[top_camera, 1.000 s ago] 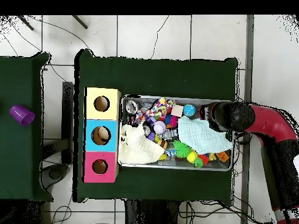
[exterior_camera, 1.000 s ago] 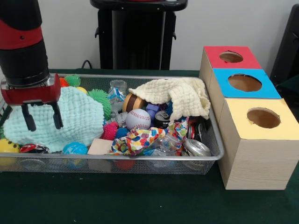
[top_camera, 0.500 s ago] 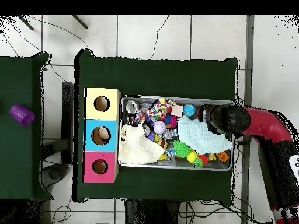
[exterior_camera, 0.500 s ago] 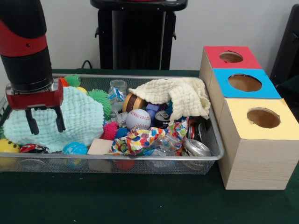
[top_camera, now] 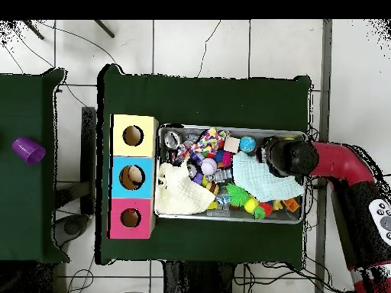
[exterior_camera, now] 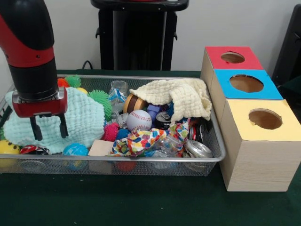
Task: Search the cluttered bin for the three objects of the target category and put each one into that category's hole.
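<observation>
Three holes wait on the box row beside my bin: the red box (exterior_camera: pixel 233 57) at the far end, the blue box (exterior_camera: pixel 246 84) in the middle, and the yellow box (exterior_camera: pixel 264 119) nearest the camera in the front view, each with a round opening on top. My gripper (exterior_camera: pixel 47 127) hangs over one end of the wire mesh bin (exterior_camera: pixel 141 165), its two dark fingers (exterior_camera: pixel 34 129) spread apart with nothing between them, pointing down at the mint green cloth (exterior_camera: pixel 80 117) that lies bunched under them. From the front I cannot tell whether the tips touch the cloth. In the overhead view my red and black arm (top_camera: pixel 336 164) reaches in over that same end of the bin, covering the corner. Just beside the cloth at the near rim sit a blue ball (exterior_camera: pixel 75 150) and a yellow ball (exterior_camera: pixel 8 147). Spiky green balls (exterior_camera: pixel 99 99) poke out behind the cloth. Toward the middle lie a baseball (exterior_camera: pixel 139 120), a colourful spotted cloth (exterior_camera: pixel 141 139) and a crushed can (exterior_camera: pixel 199 149), with a cream cloth (exterior_camera: pixel 181 96) draped over the clutter at the end next to the boxes.
</observation>
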Tool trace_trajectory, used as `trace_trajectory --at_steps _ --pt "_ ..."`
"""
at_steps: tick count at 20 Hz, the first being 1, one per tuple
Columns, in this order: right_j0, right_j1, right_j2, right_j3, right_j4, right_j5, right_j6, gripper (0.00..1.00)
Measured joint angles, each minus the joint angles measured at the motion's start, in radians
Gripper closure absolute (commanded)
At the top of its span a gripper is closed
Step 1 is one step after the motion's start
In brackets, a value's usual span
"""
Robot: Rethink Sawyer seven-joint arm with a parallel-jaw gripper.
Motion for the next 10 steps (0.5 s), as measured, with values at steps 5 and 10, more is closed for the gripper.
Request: trace_trajectory --at_steps 5,10 --pt "0.011 0.023 0.0 -0.011 -0.025 0.0 0.0 0.0" --pt "0.014 0.038 0.0 -0.011 -0.046 0.0 0.0 0.0"
